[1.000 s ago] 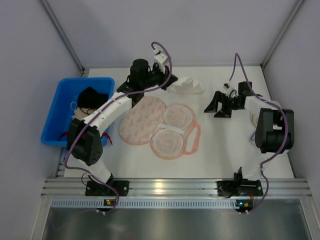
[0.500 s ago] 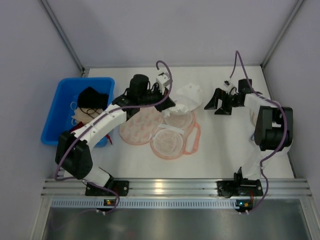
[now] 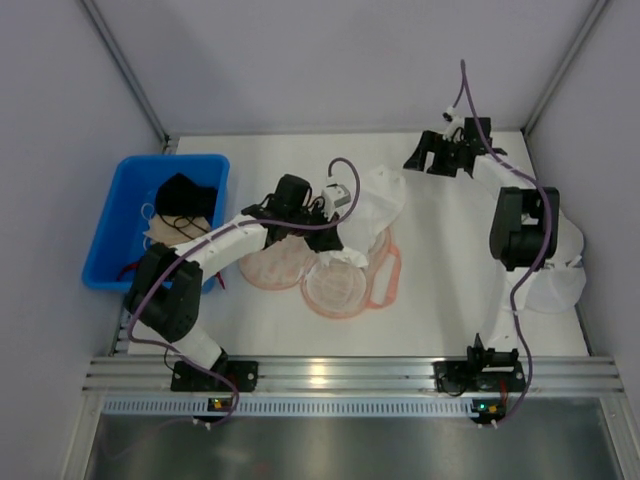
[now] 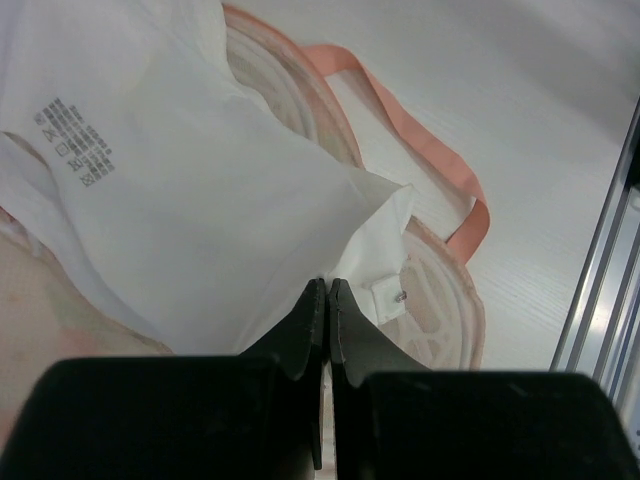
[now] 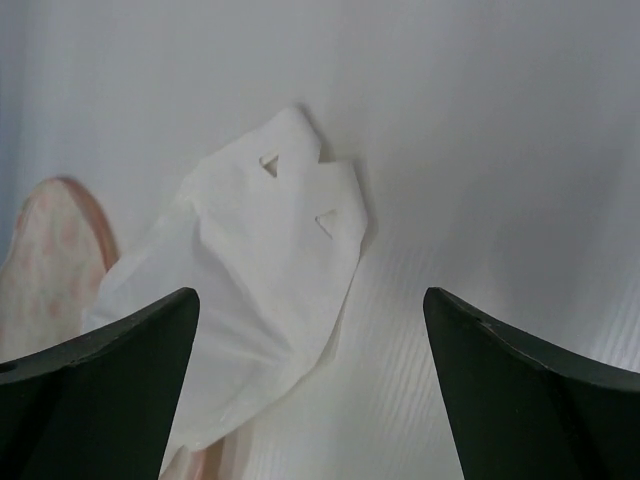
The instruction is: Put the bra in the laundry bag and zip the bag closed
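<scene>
Bra loading looks roughly half done. Starting at the left, a blue bin holds a black garment and other clothes, set apart from the job. Next comes the left end effector, its fingers pressed together on an edge of the pale white fabric beside a small fastening tab, pinching it so the garment can be carried over the pouch. Beneath it the laundry bag lies opened flat on the worktop, printed peach lobe to the left and mesh panels facing up, ready to receive. The bra hangs from that pinch and drapes across the far mesh lobe, its loose end spilling onto the worktop beyond, not yet tucked inside. Farthest right, the right end effector hovers empty with fingers spread wide near that loose end, probably placed to help fold it in.
</scene>
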Robot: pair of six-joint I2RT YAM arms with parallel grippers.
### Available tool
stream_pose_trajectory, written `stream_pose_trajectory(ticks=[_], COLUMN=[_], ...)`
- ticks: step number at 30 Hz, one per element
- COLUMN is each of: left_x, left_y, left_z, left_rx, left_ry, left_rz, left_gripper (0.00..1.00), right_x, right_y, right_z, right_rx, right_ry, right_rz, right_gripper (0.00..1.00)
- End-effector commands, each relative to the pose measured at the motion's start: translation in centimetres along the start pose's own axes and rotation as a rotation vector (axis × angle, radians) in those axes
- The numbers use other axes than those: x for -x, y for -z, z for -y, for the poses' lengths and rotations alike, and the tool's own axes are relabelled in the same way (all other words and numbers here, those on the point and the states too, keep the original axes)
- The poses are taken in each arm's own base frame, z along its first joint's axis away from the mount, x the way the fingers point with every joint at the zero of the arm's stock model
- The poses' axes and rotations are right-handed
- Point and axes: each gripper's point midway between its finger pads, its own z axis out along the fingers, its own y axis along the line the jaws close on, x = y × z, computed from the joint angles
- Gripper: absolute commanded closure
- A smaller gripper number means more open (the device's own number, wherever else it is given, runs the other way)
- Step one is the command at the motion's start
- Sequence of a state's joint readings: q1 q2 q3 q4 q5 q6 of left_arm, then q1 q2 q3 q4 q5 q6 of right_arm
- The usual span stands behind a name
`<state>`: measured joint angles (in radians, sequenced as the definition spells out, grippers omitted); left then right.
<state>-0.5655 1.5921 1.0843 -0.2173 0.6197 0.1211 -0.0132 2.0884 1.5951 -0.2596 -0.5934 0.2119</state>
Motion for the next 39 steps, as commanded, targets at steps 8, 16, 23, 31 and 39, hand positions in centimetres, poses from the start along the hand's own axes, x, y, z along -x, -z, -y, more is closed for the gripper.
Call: stream_pose_trajectory(ticks=[8,16,23,31,39], left_x=[-3.0,-3.5,-3.1,-2.3,0.6], left_y=[-1.1,-1.5,-1.5,-1.4,0.0], left_z=[0.9,-0.2,-0.4,-0.9,-0.7], left_rx=[-0.117,-0.088,-0.084,-0.059,-0.020], left_ry=[-0.061,-0.057,-0.066,-0.097,-0.130], left_rz=[-0.085,-0.137,-0.136,-0.133,-0.084], left_gripper=[1.00,1.00,1.00,1.00,1.00], right_x=[3.8,0.8,-2.0,-2.2,5.7], right_y=[-8.3,-9.3,-8.4,-8.7,-2.8], right_z=[-2.0,-2.0,0.6,-0.3,-9.0], right_rx=[-0.062,-0.200,-0.285,-0.215,-0.080], right_ry=[0.230,0.427,0.538,0.549,0.558], right_rz=[0.037,-0.136,-0.272,-0.267,-0.018], right_gripper=[0.17,0.24,0.34,0.99,1.00])
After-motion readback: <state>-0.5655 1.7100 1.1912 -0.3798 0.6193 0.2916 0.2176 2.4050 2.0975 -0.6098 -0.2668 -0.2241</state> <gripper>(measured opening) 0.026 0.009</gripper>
